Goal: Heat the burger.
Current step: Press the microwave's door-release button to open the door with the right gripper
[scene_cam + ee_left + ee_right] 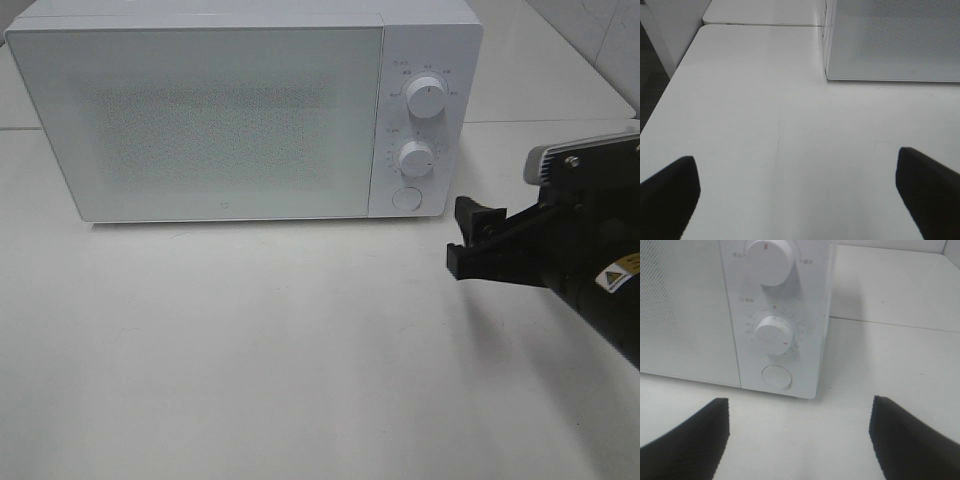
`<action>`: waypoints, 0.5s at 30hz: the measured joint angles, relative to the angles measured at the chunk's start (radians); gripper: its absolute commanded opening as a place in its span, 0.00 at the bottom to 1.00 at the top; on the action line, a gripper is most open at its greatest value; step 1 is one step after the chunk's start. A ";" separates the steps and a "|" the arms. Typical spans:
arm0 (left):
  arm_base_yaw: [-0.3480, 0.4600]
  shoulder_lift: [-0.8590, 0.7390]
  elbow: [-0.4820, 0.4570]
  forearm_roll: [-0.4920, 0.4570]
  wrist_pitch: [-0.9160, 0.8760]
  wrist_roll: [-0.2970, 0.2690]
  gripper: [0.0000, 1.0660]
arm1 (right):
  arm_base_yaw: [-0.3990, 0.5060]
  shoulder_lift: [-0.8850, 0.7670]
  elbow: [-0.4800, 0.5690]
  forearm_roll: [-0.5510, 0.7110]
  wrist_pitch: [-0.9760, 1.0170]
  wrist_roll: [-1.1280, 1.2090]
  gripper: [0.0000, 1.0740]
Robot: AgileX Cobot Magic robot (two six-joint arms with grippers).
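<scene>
Now we are facing the closed front of the white microwave (200, 120), and the burger is not showing in any view. The dotted door window is giving nothing away, so we cannot tell whether the burger is sitting inside.

We are holding the right gripper (460, 237) just off the control panel, low over the table (250, 350), with its fingers spread wide and nothing between them. We are keeping the left gripper (795, 157) over bare tabletop near the oven's other front corner, fingers equally wide and empty.

With the door shut and the right gripper pointing at the controls, we are judging that the step in hand is starting the heat. The right wrist view is lining up on the lower knob (415, 158), with the upper knob (427, 98) above it and the round button (406, 197) below.

Next we are expecting to lift slightly, centre the fingers around a knob, close gently and twist without nudging the button.
</scene>
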 measured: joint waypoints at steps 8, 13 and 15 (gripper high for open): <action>0.000 0.000 0.000 0.000 0.000 0.000 0.94 | 0.118 0.106 -0.074 0.123 -0.028 0.000 0.71; 0.000 0.000 0.000 0.000 0.000 0.001 0.94 | 0.168 0.133 -0.100 0.171 -0.031 -0.003 0.71; 0.000 0.000 0.000 0.000 0.000 0.001 0.94 | 0.185 0.145 -0.110 0.183 -0.031 -0.010 0.71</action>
